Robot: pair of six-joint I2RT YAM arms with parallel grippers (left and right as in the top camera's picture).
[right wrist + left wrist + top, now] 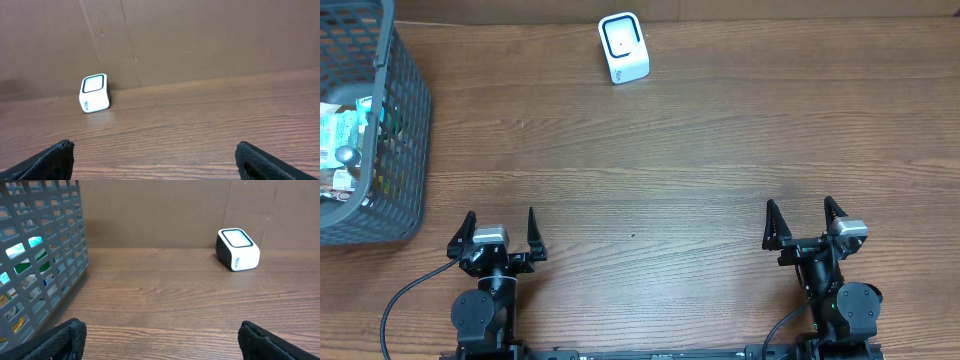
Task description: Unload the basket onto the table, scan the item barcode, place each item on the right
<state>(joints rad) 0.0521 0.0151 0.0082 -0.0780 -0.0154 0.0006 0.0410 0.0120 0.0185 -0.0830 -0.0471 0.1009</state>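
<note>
Up at the far edge of the bench (700, 130), you've got the white scanner (623, 47) standing alone, well apart from both arms. Over on the far left, the items (342, 135) lie piled inside the grey basket (408, 110). Your left tool (500, 225) and right tool (800, 215) sit at the near edge, fingers spread wide, gripping nothing.

i can read no text anywhere, small teal mark (236, 260) on the white scanner (238, 249) too blurred, packets (340, 135) in the basket (408, 120) illegible
</note>
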